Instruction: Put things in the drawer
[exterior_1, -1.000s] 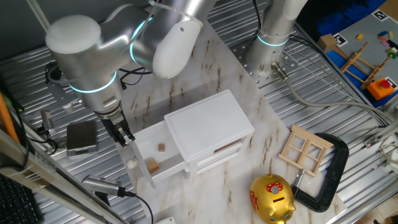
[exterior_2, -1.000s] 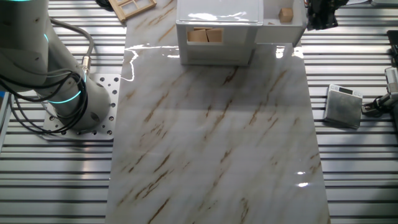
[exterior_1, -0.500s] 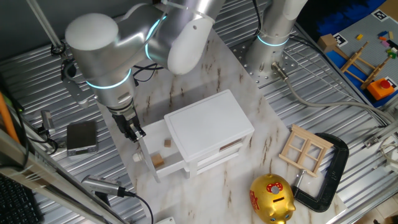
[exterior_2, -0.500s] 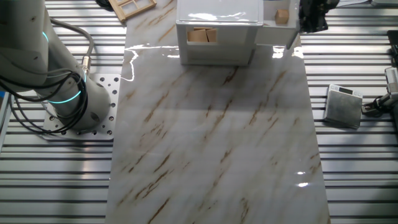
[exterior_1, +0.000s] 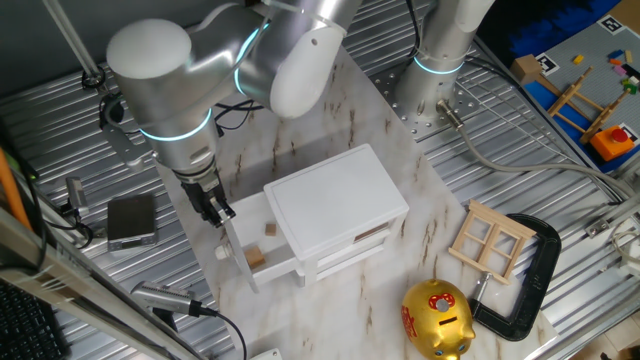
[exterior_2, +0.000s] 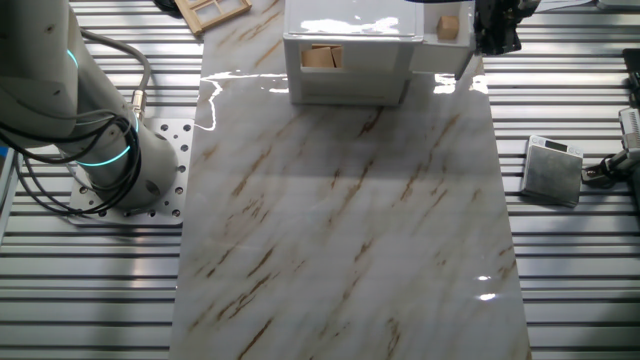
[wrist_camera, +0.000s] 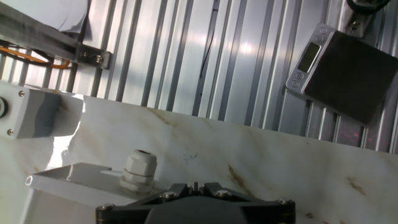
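The white cabinet has its top drawer pulled partly out toward the left. Two tan wooden cubes lie inside it, one at the back and one nearer the front. In the other fixed view one cube shows in the drawer. My gripper is shut with nothing held. Its tips sit at the top of the drawer's front panel, above the round knob. In the hand view the knob is just left of the dark fingertips.
A grey scale lies left of the cabinet on the ribbed table. A gold piggy bank, a black clamp and a pale wooden window frame sit to the right. A tan block shows in the cabinet's side opening.
The gripper has moved toward the cabinet and the drawer has slid partly in with it. Both cubes stay inside.
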